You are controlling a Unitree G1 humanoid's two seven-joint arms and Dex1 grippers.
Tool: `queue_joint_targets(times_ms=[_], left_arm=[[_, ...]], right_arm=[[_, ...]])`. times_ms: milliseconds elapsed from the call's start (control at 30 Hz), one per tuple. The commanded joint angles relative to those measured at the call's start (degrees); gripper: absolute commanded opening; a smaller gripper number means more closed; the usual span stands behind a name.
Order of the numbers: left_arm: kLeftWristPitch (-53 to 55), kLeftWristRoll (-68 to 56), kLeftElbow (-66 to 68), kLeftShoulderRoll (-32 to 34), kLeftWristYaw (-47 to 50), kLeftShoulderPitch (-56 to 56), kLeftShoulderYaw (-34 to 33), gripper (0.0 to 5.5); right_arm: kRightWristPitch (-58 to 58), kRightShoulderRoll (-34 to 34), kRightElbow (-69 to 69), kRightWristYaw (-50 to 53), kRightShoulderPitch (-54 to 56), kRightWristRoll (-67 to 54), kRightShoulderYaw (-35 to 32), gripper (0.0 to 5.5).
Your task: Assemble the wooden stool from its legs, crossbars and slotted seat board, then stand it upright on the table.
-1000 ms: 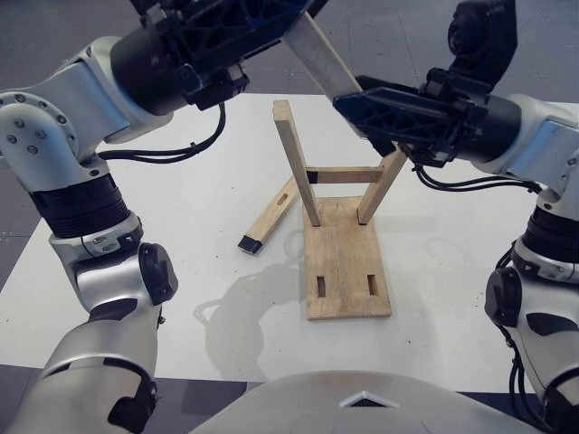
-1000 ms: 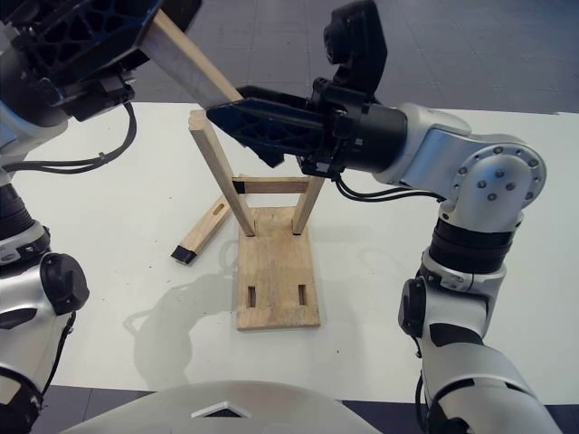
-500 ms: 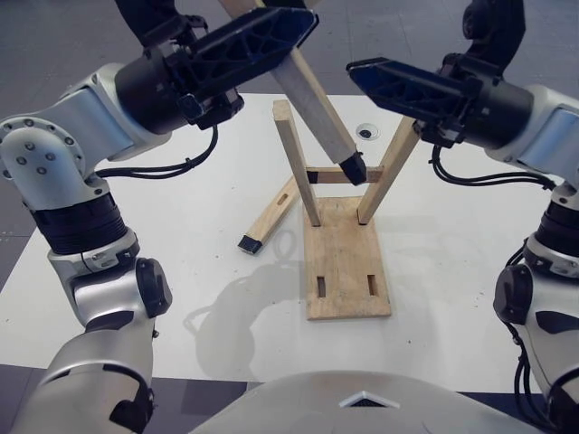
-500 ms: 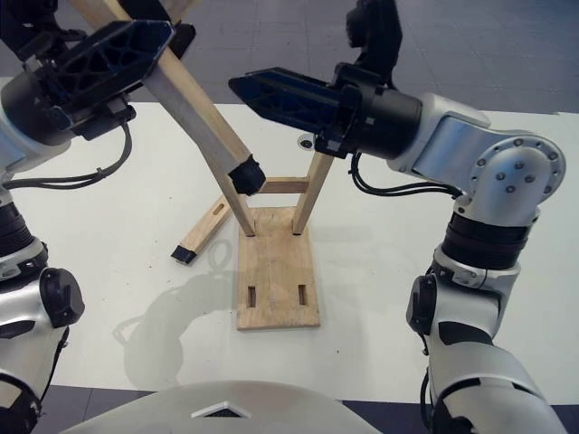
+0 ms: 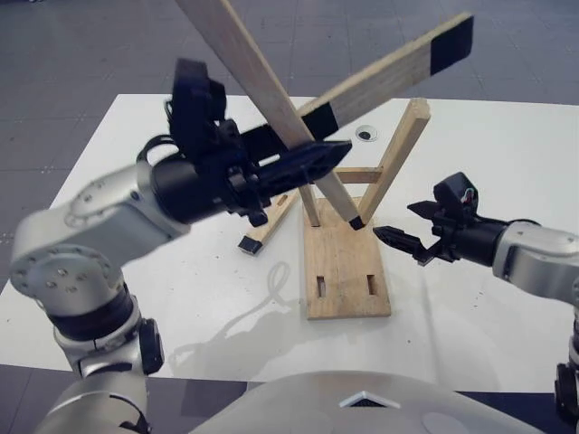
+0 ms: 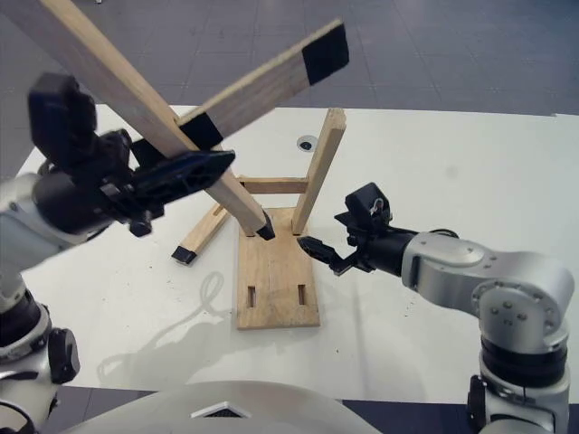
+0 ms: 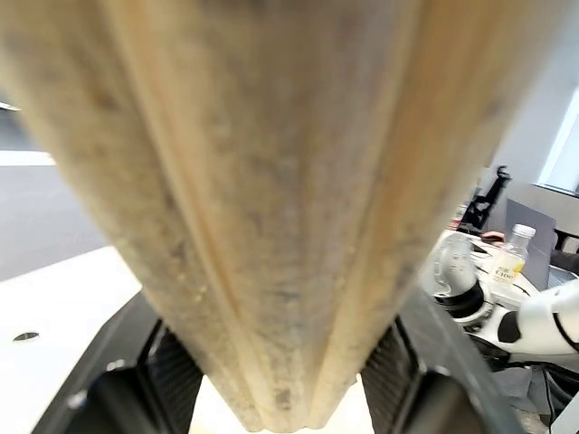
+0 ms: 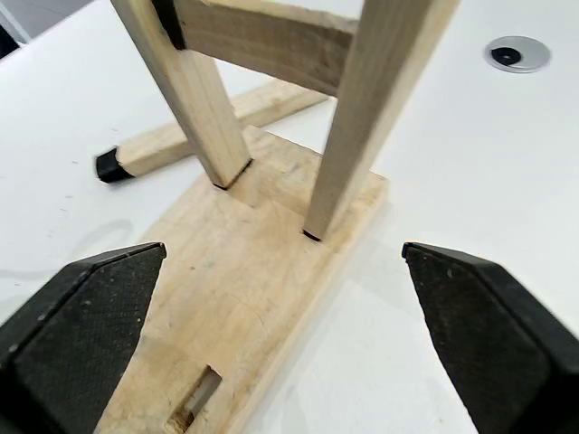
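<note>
The slotted seat board lies flat on the white table. Two legs stand in its far end, joined by a crossbar. Another leg lies loose on the table left of the board. My left gripper is shut on a long wooden leg. That leg's black tip is in the air above the board, close to the standing legs. A second wooden piece with a black end crosses it, pointing up and right. My right gripper is open, low beside the board's right edge.
A round cable hole sits in the table behind the stool parts. The table's front edge is close below the board, and bare white table lies right of the board.
My left arm swung down and the held leg's black tip came lower in the air above the seat board. My right gripper came down from above the legs but is still above the table beside the board.
</note>
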State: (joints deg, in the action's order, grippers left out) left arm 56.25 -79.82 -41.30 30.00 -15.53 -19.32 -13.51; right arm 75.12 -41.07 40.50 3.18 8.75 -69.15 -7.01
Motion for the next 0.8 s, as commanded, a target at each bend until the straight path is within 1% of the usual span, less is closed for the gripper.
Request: queue_joint_targets(times_ms=[33, 133, 233, 333, 533, 633, 733, 800], left_arm=[[-5.99, 10.6, -3.91, -2.33, -1.96, 13.0, 5.78, 2.04], [-10.53, 18.88, -4.68, -0.86, -7.63, 20.94, 9.61, 2.04], [-14.54, 24.68, -3.85, 0.67, -12.75, 24.34, 11.32, 2.04], [-16.81, 27.46, -2.16, 1.69, -15.5, 23.55, 10.98, 2.04], [-17.93, 29.28, 0.07, 2.88, -18.54, 20.85, 11.07, 2.04], [-18.04, 29.67, 0.52, 2.79, -18.84, 20.55, 11.18, 2.04], [-18.33, 30.1, 0.07, 2.36, -18.43, 21.31, 11.6, 2.04], [-18.44, 30.27, 0.08, 2.15, -18.17, 21.31, 11.78, 2.04]], right_arm=[[0.82, -2.17, 4.13, -0.57, -6.07, 3.2, 2.62, 4.83], [0.89, -4.57, 5.09, -3.11, -8.86, 5.77, 3.89, 4.83], [0.3, -6.0, 4.55, -4.86, -10.74, 9.34, 5.27, 4.83], [-1.08, -5.91, 2.45, -6.18, -11.46, 14.28, 8.09, 4.83], [-1.9, -1.67, 1.13, -7.03, -10.73, 19.79, 11.99, 4.83], [-1.72, -0.66, 1.11, -7.66, -10.11, 21.25, 11.76, 4.83], [-1.16, -0.61, 0.45, -8.5, -7.62, 21.95, 9.27, 4.83], [-0.27, -0.5, 0.96, -9.48, -6.9, 21.89, 8.74, 4.83]])
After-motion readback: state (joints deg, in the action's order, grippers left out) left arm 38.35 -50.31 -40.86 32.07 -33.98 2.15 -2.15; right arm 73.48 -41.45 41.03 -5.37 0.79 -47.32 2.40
